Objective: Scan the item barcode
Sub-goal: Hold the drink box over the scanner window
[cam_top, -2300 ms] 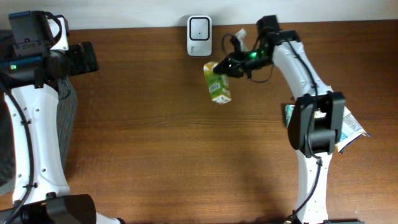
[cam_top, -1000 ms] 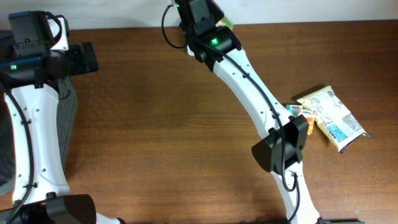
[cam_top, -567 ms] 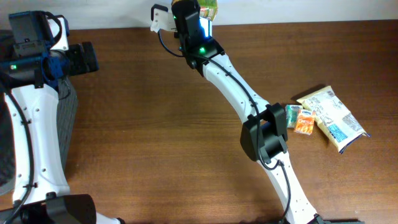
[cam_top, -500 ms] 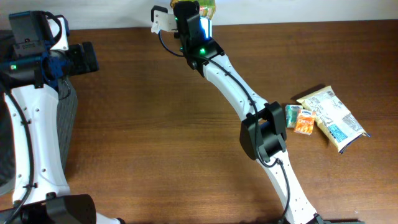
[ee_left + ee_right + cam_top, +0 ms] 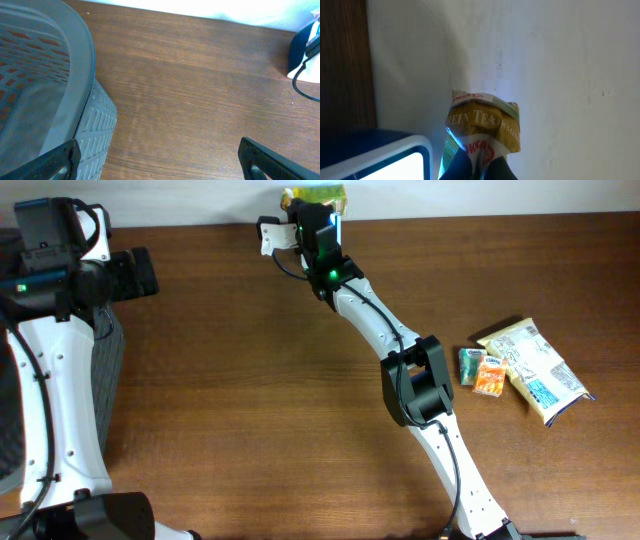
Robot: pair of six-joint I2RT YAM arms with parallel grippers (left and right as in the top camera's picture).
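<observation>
1. Two claws noted. The right claw [image 5: 479, 169] is shut tight on the lower end of a crumpled green tea packet [image 5: 482, 122]. The left claw [image 5: 160, 162] stands wide open and holds nothing.
2. Location of item: the packet is held aloft at the far edge of the surface [image 5: 250, 400], against the pale wall [image 5: 560, 75] and clear of the wood.
3. Deciding relation: the packet's long axis runs crosswise to the right claw, across its reach. The barcode scanner [image 5: 375, 157], white with a blue glow, sits just beside the packet, to its lower left in the right wrist view. Overhead, the arm hides most of the scanner.
4. Barcode: none is visible on the face shown, and which side carries it cannot be told.
5. Judgement: the scan step is in hand. The next move likely calls for a turn or small shift, so the coded face meets the scanner window.
6. Nearer arm: the right, plainly. The left claw hangs well apart, beside a grey basket [image 5: 45, 85].
7. A snack packet [image 5: 535, 370] and small sachets [image 5: 480, 372] lie at the right of the surface.
</observation>
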